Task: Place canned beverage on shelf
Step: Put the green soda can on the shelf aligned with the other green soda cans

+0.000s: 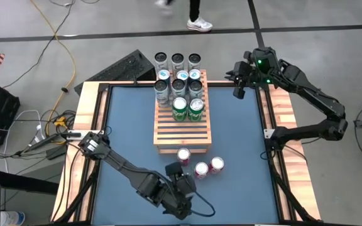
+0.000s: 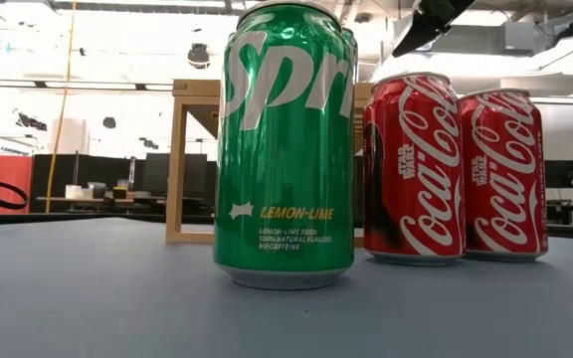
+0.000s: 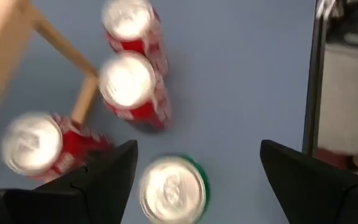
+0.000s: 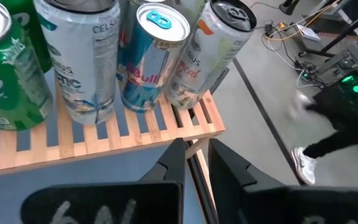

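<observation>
The left hand [image 1: 180, 188] hangs low over the near end of the blue counter [image 1: 131, 132], its two fingers [image 3: 107, 174] spread wide apart with nothing between them. Just under it stands a green Sprite can [image 3: 173, 190], upright on the counter, its silver top showing between the spread fingers in the left wrist view. In the low view the same Sprite can [image 2: 286, 149] fills the front of the scene, with two red Coca-Cola cans [image 2: 413, 169] touching each other just behind and beside it. From above, three red cans [image 1: 200, 166] cluster close to the near edge of the shelf [image 1: 181, 129].

The shelf sits mid-counter and already carries two green cans [image 1: 187, 108] and, past them, a crowd of pale energy-drink cans [image 1: 178, 75] at its far end.

The right hand [image 1: 238, 91] waits off by the far right corner of the counter, fingers [image 4: 173, 162] drawn nearly together and holding nothing, near the shelf's far corner.

A person's white shoe [image 1: 199, 24] shows on the floor beyond the counter.
</observation>
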### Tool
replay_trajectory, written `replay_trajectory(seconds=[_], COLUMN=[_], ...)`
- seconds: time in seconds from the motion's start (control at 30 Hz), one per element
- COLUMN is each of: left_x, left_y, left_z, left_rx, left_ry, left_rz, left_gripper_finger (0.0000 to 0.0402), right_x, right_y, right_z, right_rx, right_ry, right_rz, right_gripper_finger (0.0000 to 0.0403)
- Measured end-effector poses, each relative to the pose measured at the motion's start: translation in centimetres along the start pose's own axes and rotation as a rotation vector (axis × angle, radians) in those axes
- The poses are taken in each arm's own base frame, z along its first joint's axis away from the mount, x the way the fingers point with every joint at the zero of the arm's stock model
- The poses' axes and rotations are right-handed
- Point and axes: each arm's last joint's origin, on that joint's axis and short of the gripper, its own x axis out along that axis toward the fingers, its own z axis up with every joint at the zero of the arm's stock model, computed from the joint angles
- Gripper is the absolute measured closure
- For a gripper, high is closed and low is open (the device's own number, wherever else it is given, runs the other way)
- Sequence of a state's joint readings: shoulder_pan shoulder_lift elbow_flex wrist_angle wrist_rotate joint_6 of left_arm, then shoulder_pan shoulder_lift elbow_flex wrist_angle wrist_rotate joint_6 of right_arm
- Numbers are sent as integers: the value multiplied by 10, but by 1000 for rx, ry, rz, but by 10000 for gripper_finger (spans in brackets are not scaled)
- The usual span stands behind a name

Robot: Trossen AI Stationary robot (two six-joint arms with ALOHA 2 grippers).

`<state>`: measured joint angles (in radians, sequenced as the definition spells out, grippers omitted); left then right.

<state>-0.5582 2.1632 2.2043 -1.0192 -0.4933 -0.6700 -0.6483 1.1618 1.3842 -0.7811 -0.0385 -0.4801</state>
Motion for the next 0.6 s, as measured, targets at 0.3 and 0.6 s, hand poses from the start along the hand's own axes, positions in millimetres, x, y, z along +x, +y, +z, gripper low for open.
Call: replay_trajectory(seconds=[0.3,0.6], left_x=[11,5], left_y=[3,10], left_z=[-7,-10], left_rx=[10,40], left_ry=[4,81], left_rz=[-55,-49], left_gripper_finger=[76,76], right_x=[0,1], right_y=[0,0], right_z=[1,1], right_rx=[-14,-23], right_ry=[-12,-12], right_rz=[13,12], right_gripper_finger=[339,339])
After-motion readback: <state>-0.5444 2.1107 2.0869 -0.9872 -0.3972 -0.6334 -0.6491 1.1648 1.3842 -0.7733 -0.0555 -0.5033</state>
